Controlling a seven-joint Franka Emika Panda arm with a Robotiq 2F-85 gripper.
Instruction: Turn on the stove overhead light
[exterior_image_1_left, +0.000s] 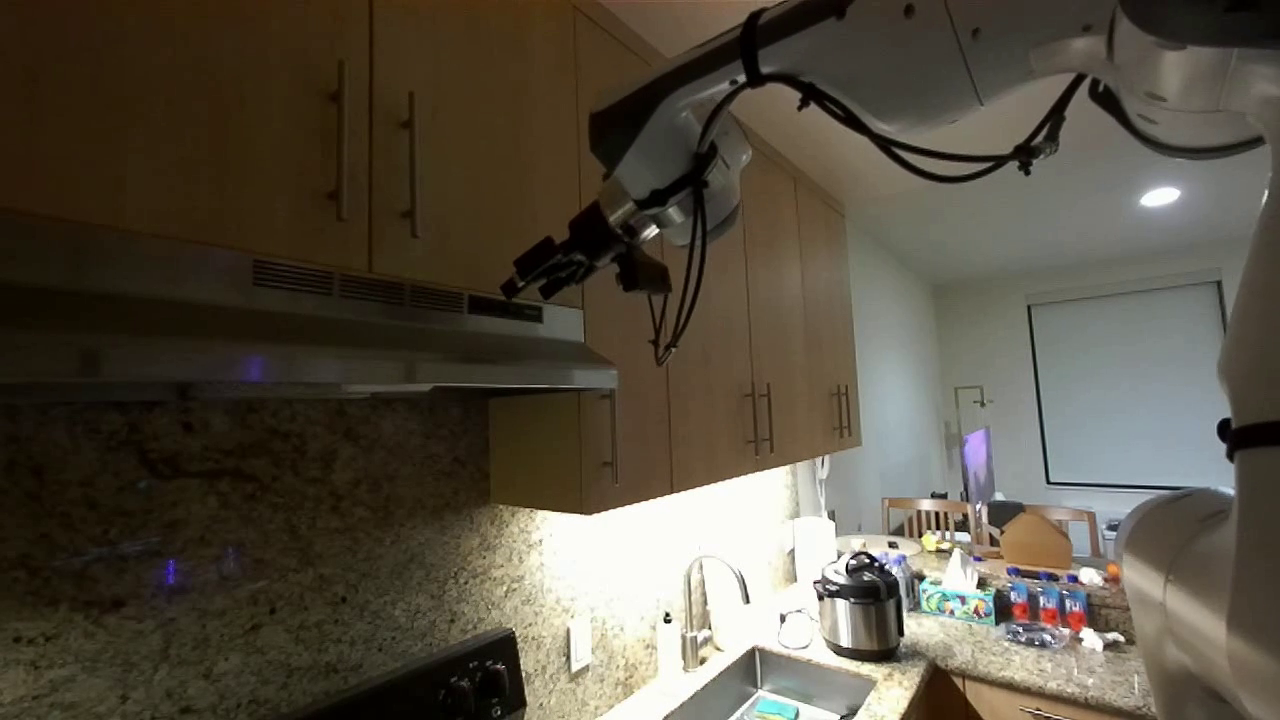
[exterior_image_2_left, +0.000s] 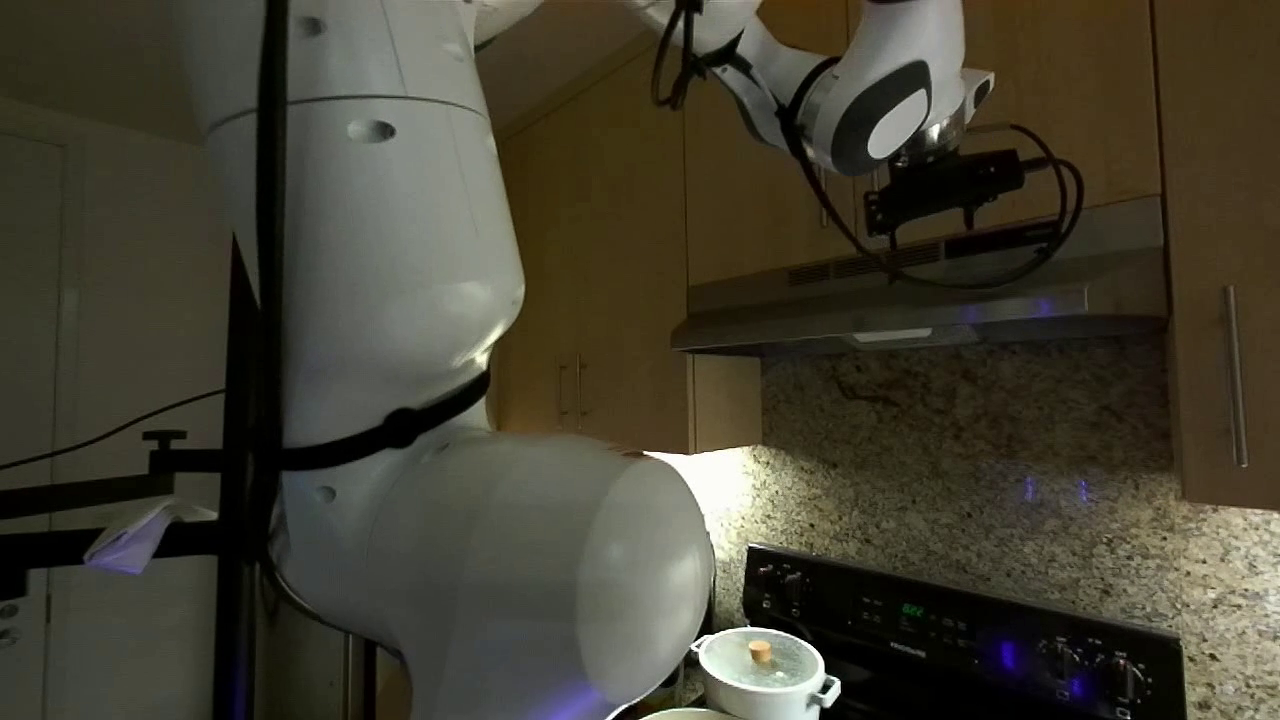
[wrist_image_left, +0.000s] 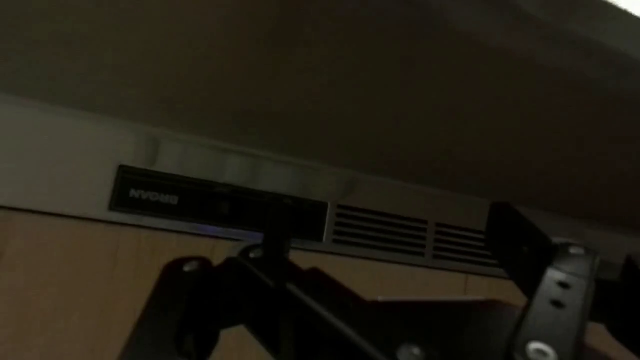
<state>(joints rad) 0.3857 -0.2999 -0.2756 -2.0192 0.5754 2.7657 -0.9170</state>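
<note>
Wood cabinets (exterior_image_1_left: 480, 100) up high, white robot arm (exterior_image_2_left: 380, 250) in front. Steel range hood (exterior_image_1_left: 330, 335) below the cabinets, black stove (exterior_image_2_left: 960, 650) under that. Gripper (wrist_image_left: 390, 217) at the hood's front, jaws spread. In wrist view, one finger (wrist_image_left: 517, 245) overlaps the vent slots (wrist_image_left: 380, 230), the other finger (wrist_image_left: 277, 235) overlaps the black strip (wrist_image_left: 195, 202) marked BROAN; touching or not, can't tell. Light (exterior_image_2_left: 893, 336) is a pale panel on the hood's underside, above the stove.
</note>
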